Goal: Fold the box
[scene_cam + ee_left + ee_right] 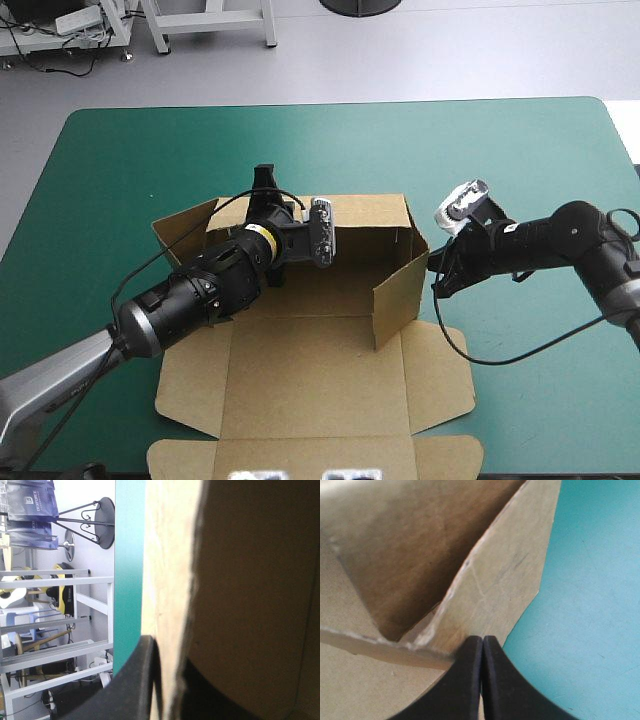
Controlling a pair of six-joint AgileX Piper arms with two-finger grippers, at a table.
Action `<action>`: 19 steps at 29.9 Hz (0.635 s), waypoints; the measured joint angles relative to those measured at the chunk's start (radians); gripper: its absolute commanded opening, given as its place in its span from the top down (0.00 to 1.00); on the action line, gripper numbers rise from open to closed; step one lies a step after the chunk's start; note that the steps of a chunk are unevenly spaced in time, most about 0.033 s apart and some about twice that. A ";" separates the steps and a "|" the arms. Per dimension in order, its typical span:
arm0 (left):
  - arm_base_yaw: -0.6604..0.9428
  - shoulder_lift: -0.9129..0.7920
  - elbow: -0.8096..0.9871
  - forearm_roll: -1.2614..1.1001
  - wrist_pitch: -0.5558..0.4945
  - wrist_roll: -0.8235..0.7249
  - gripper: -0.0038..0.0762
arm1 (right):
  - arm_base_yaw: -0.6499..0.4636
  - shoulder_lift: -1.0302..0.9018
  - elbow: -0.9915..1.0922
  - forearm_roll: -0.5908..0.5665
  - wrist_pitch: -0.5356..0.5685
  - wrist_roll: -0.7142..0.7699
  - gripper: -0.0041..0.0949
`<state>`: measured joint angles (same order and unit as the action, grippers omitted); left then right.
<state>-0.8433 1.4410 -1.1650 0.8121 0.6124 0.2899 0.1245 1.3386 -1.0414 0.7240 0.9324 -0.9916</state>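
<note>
The brown box (300, 370) lies in the middle of the table, its back wall and right wall raised and its lid flat toward the near edge. My left gripper (265, 185) reaches over the left end of the back wall. In the left wrist view the board's edge (170, 580) runs between its black fingers (137, 680), so the left gripper (167, 652) is shut on the box. My right gripper (437, 270) is shut, and its tip touches the outside of the right wall. In the right wrist view the right gripper (482, 642) meets that wall (495, 590) at its top edge.
A side flap (185, 225) of the box splays out at the back left. The teal-green cover (500, 150) shows bare to the right of the box and along the far edge. The lid's front flaps reach the table's near edge.
</note>
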 measured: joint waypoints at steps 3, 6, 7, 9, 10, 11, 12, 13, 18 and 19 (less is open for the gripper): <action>0.000 -0.010 0.039 0.023 -0.033 0.000 0.94 | 0.000 -0.027 0.042 0.009 -0.039 -0.040 0.90; 0.000 -0.019 0.060 0.039 -0.054 -0.001 0.94 | 0.000 -0.041 0.052 0.023 -0.058 -0.059 0.77; 0.001 -0.019 0.061 0.045 -0.059 -0.005 0.94 | 0.000 -0.045 0.053 0.033 -0.059 -0.068 0.71; 0.001 -0.020 0.063 0.060 -0.059 -0.016 0.94 | 0.000 -0.055 0.053 0.049 -0.059 -0.086 0.57; 0.001 -0.020 0.065 0.065 -0.060 -0.019 0.94 | 0.000 -0.062 0.053 0.054 -0.059 -0.096 0.52; 0.001 -0.020 0.065 0.067 -0.061 -0.021 0.94 | 0.000 -0.068 0.053 0.055 -0.059 -0.103 0.48; 0.001 -0.020 0.066 0.069 -0.061 -0.024 0.94 | 0.000 -0.075 0.053 0.058 -0.058 -0.108 0.46; 0.001 -0.020 0.067 0.069 -0.062 -0.025 0.94 | 0.000 -0.081 0.053 0.062 -0.058 -0.112 0.46; 0.001 -0.020 0.068 0.069 -0.064 -0.026 0.94 | 0.000 -0.099 0.053 0.085 -0.023 -0.124 0.46; 0.001 -0.020 0.068 0.069 -0.064 -0.027 0.94 | 0.000 -0.100 0.053 0.089 -0.016 -0.125 0.45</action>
<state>-0.8421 1.4213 -1.0968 0.8811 0.5482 0.2630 0.1245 1.2382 -0.9882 0.8128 0.9162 -1.1168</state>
